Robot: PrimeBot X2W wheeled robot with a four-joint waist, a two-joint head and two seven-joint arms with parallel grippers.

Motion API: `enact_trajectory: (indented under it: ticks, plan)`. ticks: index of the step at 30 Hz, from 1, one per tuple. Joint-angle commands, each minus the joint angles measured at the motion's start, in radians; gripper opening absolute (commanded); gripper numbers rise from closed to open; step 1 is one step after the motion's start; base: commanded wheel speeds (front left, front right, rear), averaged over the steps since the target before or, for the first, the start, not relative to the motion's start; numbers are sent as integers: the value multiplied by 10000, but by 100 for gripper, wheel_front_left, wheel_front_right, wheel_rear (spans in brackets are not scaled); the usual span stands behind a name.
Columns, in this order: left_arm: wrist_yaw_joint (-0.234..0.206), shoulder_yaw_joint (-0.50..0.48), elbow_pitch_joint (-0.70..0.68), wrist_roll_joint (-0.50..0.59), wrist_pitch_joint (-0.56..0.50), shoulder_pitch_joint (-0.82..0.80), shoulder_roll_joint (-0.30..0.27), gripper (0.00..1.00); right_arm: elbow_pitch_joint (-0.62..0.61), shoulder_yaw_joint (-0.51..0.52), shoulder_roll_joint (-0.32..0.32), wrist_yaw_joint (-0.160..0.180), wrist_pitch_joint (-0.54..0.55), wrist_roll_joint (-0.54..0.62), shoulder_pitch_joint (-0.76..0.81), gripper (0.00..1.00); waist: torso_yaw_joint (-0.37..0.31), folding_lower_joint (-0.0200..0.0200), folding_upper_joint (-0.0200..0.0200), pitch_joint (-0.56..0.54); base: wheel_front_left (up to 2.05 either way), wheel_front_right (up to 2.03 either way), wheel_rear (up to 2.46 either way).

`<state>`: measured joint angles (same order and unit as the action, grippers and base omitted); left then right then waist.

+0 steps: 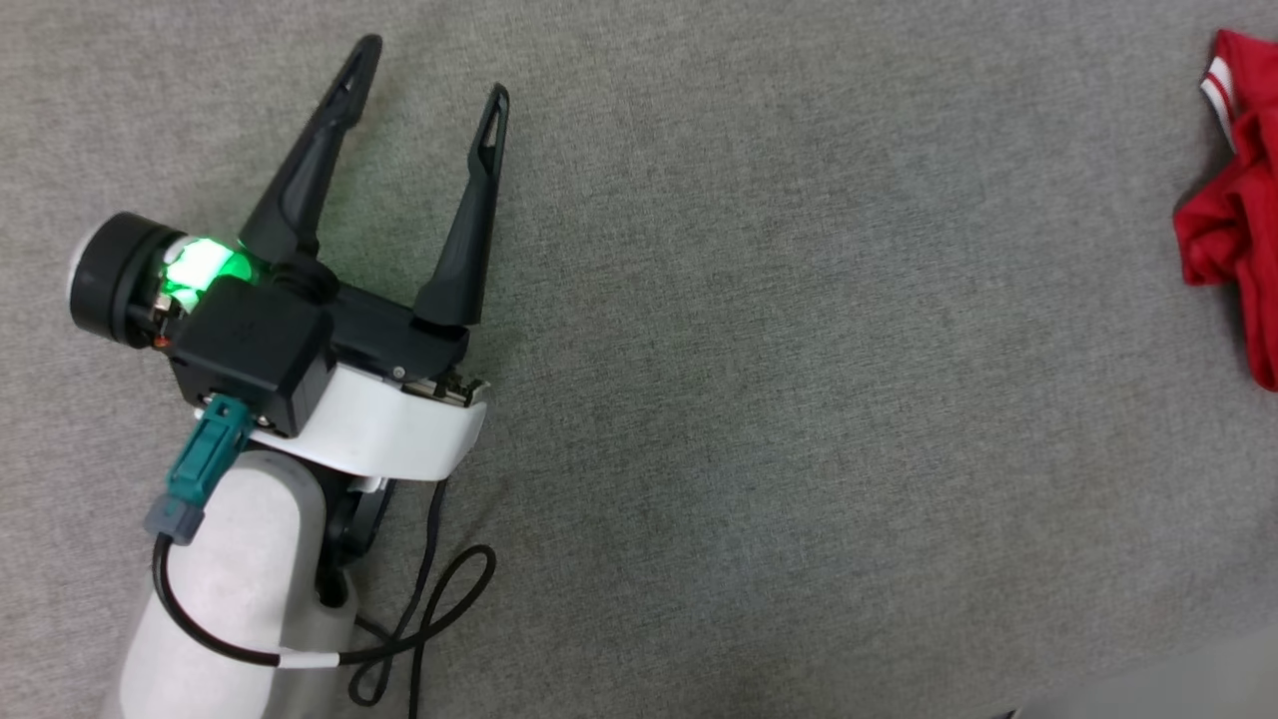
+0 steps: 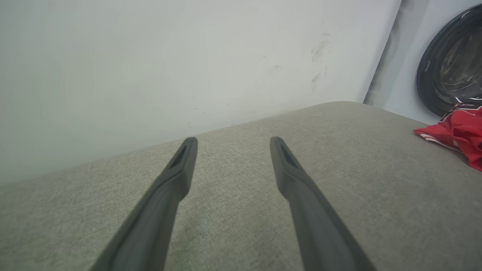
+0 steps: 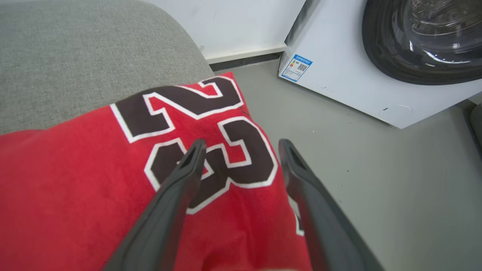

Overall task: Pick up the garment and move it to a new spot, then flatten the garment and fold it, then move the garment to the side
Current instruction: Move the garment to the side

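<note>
The red garment [image 1: 1238, 210] lies bunched at the far right edge of the grey surface in the head view, with a white striped trim at its top. In the left wrist view the garment [image 2: 457, 133] sits at the right. In the right wrist view the garment [image 3: 113, 180] lies spread below, its black white-outlined numbers facing up. My right gripper [image 3: 243, 146] hovers over those numbers, jaws apart, nothing between them. My left gripper [image 1: 431, 72] rests over bare grey fabric at the left, open and empty; in its own wrist view the left gripper [image 2: 233, 142] points toward the wall.
A grey upholstered surface [image 1: 799, 399] spans the work area. A white wall [image 2: 150, 67] stands behind it. A white washing machine [image 3: 339, 64] with a dark round door [image 3: 421, 37] stands on the grey floor [image 3: 395, 188] beyond the surface's edge.
</note>
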<state>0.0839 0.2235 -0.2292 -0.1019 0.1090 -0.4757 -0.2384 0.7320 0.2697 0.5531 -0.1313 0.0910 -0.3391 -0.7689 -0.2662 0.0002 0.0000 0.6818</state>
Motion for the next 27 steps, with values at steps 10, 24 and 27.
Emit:
enact_trajectory:
  ticks: [10, 24, 27]
  plan:
    - [-354, -23, 966, -497, 678, 989, 426, 100, 203, 98, -62, 13, -2749, 664, 488, 100, 425, -2, 0, -1871, 0, 0, 0]
    - [-933, -213, 2497, -1116, 1310, 3043, 891, 100, -1488, -632, -1746, 11, -3450, 602, 3953, 100, 1541, -2, 0, -4826, 0, 0, 0]
    - [-1161, -494, 2760, -1384, 1402, 3804, 962, 100, -2721, -896, -2770, 11, -3399, 779, 5248, 100, 1749, -2, 0, -5529, 0, 0, 0]
